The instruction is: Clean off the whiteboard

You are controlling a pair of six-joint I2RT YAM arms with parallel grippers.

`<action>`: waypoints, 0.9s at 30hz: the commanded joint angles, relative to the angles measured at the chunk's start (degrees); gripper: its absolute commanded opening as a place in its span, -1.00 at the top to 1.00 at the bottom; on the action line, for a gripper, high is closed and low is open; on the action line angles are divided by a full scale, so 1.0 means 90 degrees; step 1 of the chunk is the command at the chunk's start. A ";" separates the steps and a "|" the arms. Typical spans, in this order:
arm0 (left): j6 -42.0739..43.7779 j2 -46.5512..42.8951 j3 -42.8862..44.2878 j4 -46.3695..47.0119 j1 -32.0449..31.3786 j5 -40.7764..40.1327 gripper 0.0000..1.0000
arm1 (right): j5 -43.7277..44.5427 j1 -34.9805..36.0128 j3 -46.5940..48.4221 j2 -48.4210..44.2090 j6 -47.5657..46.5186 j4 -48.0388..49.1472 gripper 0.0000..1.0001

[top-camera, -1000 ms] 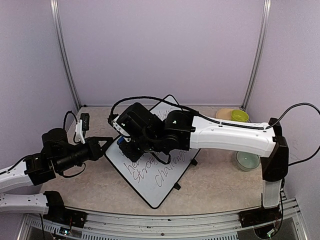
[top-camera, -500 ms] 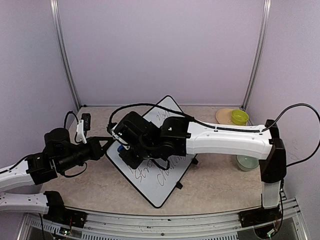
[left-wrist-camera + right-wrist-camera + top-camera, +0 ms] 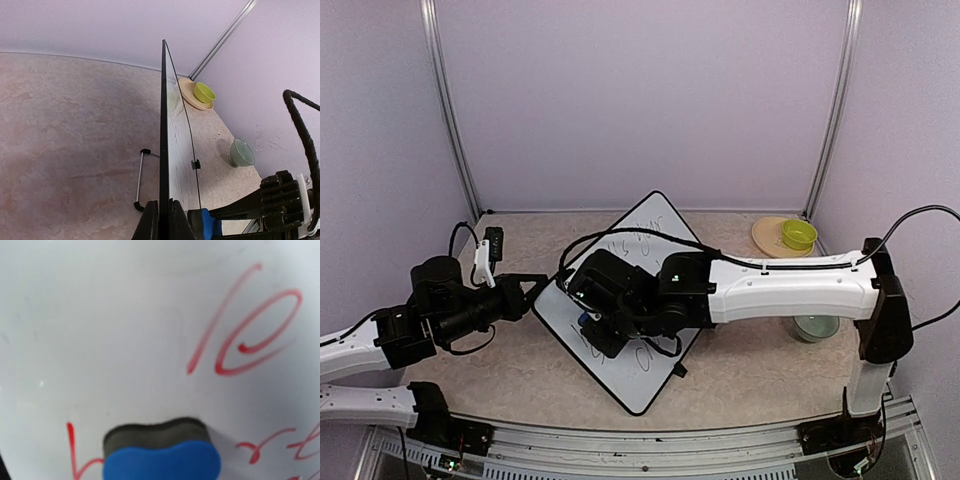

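Left fingers (image 3: pixel 150 224) have just clamped the whiteboard (image 3: pixel 642 228) edge mid-worktop, steadying it; right fingers (image 3: pixel 235 212), pinching the blue eraser (image 3: pixel 162 457), swept nearer, red writing still unwiped

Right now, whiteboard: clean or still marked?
Marked: red handwriting sits on the whiteboard beside the blue eraser; the top view shows more writing toward the board's near corner.
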 commanded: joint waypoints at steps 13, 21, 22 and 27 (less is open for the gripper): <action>-0.0061 -0.0095 0.0065 0.0244 -0.0051 0.0193 1.00 | -0.0680 -0.0019 0.2628 0.1388 -0.0783 -0.0369 0.54; -0.0021 -0.0125 0.0079 0.0206 -0.0056 0.0130 1.00 | -0.0493 -0.0090 0.1713 0.1107 -0.0549 -0.0270 0.54; -0.0004 -0.0120 0.0079 0.0213 -0.0056 0.0125 1.00 | -0.0510 -0.0108 0.1443 0.0961 -0.0502 -0.0174 0.54; 0.0011 -0.0057 0.0075 0.0308 -0.0056 0.0161 1.00 | -0.0525 -0.0235 0.0159 0.0286 -0.0217 0.0204 0.54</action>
